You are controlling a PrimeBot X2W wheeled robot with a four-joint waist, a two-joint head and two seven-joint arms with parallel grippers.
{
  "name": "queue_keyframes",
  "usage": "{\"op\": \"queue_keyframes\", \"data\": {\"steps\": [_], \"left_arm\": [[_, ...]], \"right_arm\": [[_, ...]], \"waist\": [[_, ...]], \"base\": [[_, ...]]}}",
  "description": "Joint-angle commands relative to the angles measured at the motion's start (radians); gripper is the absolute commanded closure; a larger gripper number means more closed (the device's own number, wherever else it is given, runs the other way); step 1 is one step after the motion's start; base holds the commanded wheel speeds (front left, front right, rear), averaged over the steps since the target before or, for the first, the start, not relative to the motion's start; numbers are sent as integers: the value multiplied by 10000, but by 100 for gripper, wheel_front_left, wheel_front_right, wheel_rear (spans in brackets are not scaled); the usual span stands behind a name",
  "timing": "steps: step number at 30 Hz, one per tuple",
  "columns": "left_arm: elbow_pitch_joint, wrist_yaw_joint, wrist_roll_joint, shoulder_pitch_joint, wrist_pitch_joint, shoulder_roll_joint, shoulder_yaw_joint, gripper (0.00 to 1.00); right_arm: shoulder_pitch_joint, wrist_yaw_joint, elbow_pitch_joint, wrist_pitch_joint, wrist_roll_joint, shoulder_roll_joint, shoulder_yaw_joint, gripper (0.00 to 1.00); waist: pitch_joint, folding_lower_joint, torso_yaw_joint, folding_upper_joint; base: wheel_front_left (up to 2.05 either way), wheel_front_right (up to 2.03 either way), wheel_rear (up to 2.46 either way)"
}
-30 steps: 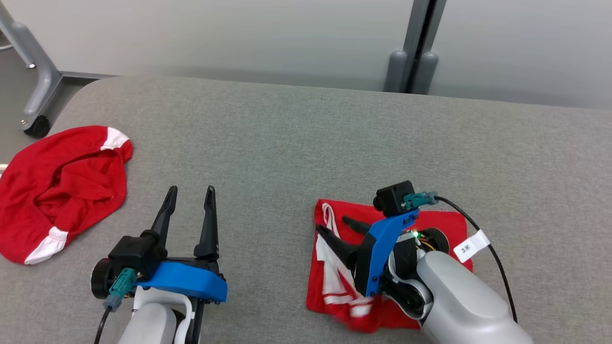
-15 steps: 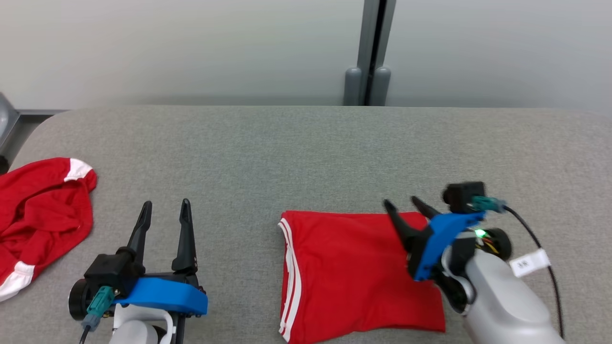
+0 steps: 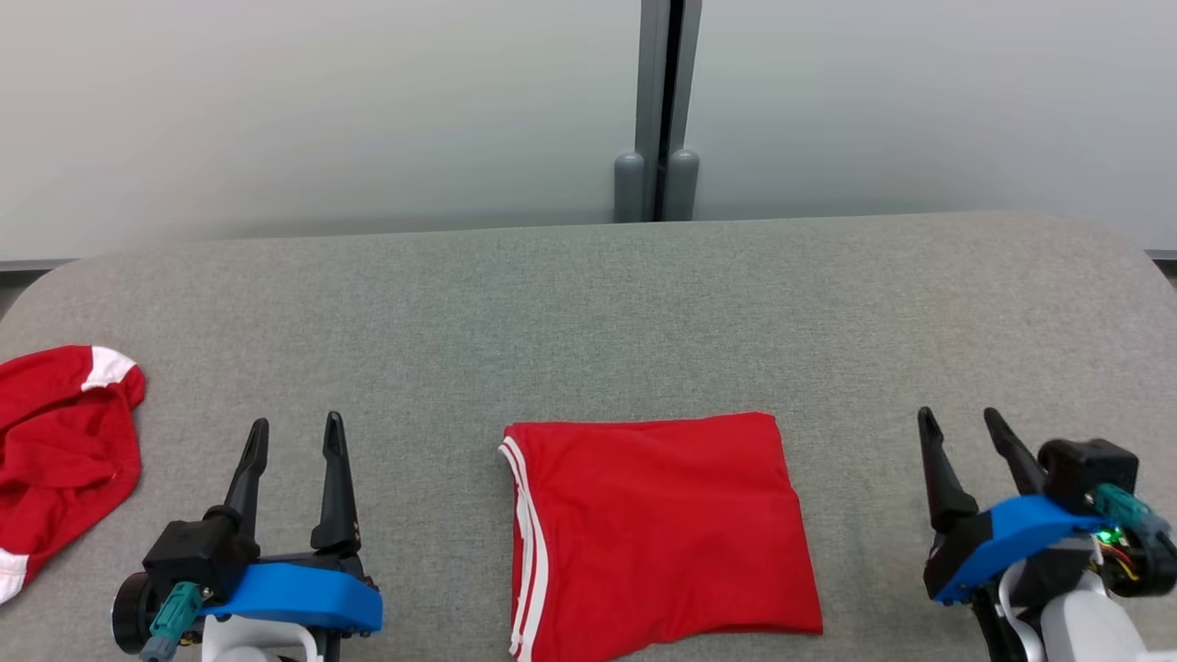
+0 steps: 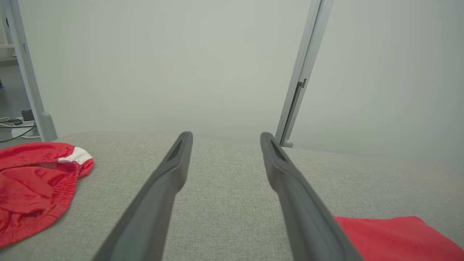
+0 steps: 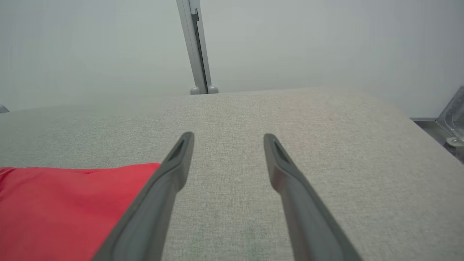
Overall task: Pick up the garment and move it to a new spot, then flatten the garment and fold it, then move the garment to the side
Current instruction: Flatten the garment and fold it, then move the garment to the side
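Nearest the robot, the left gripper (image 3: pixel 296 425) and the right gripper (image 3: pixel 958 418) sit low at the near edge of the table (image 3: pixel 588 303), fingers pointing away. Each has its jaws spread wide and nothing between them.

Between the two, and clear of both, lies the folded garment (image 3: pixel 657 524) — a neat red rectangle flat on the grey cloth, with its white stripes (image 3: pixel 524 542) running down the edge nearer the left gripper. The right wrist view shows its far corner just beside that gripper's left finger, not touching it.

Off by the table's left edge, well apart, a crumpled red garment (image 3: pixel 60 460) with white cuffs lies in a heap. Beyond the table's far edge stand a pale wall (image 3: pixel 276 110) and a grey post (image 3: pixel 657 110).

The fold looks done, so the step in hand is probably the last one: drawing the right gripper back from the garment. Moving the garment to the side would call for a gripper to come down on one edge and pinch every layer together — a grip on the top layer alone would likely pull the fold open as the garment slides.
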Motion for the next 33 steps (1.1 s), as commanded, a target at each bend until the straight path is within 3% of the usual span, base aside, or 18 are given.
{"op": "queue_keyframes", "data": {"steps": [1,7,14,33], "left_arm": [[12,23,55,119,-41,89,-11,0],[111,124,36,456,-43,56,87,0],[-48,215,89,1011,-45,9,272,0],[249,134,174,984,-46,81,179,0]], "right_arm": [[459,5,-573,-90,-219,93,-120,0],[1536,5,-1949,-237,-329,90,-142,0],[2294,5,-2614,-106,-196,92,-48,0],[2475,5,-2982,284,118,92,200,0]], "waist": [[-98,1,-84,0],[-383,1,-194,0],[-558,1,-275,0],[-509,1,-173,0]], "base": [[0,0,0],[0,0,0],[0,0,0],[0,0,0]]}}
